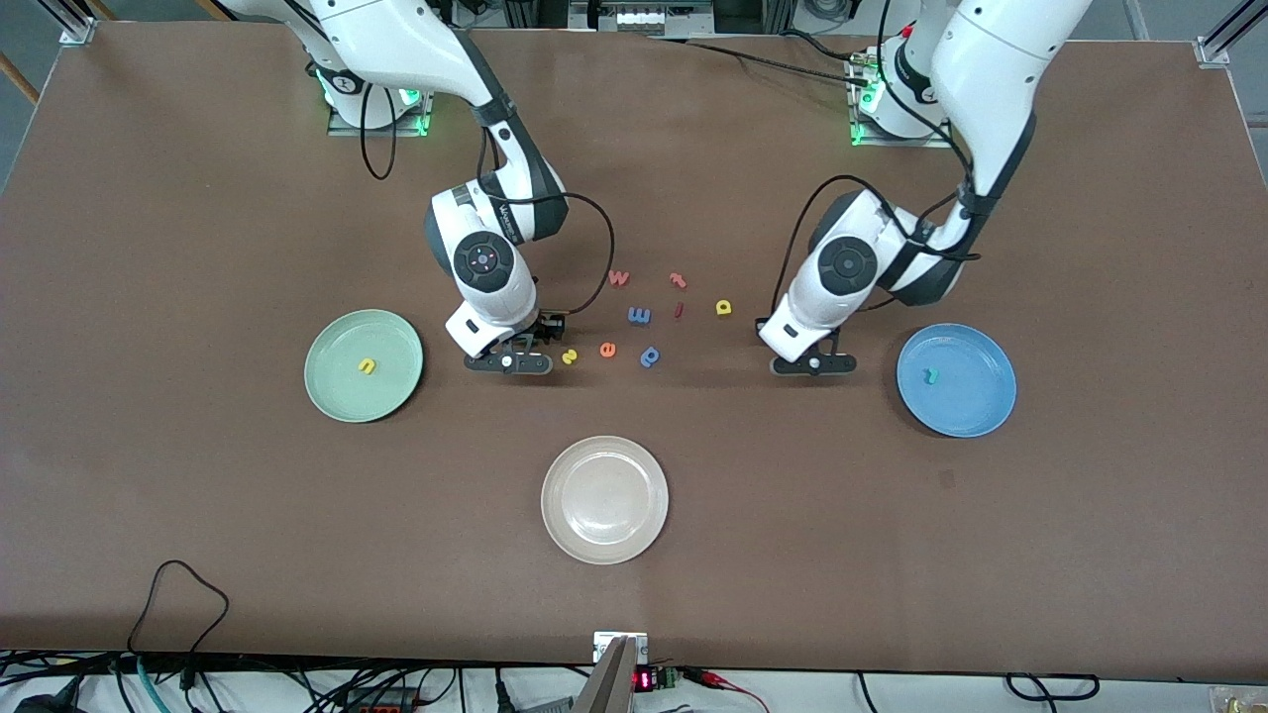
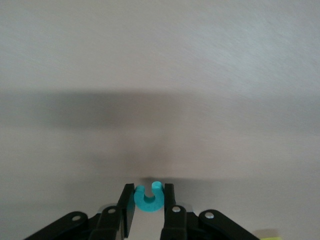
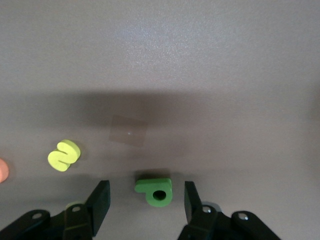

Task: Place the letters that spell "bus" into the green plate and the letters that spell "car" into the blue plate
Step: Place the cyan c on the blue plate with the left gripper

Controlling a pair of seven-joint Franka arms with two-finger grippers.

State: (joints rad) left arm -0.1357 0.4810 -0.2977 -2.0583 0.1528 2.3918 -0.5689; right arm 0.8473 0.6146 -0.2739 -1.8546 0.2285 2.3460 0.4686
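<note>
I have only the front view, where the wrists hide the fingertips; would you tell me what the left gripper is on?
Observer: The left gripper is closed on the teal c, with a finger against each side.
Operator: Thank you. And the right one?
Observer: The right gripper is open around the dark green b, with a gap on both sides.
Operator: Is the b lifted?
Observer: No, it lies flat on the table, beside the yellow s.

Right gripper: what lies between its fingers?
The right gripper stands open with the green b lying on the table between its fingers, untouched; the right wrist view shows this.
</note>
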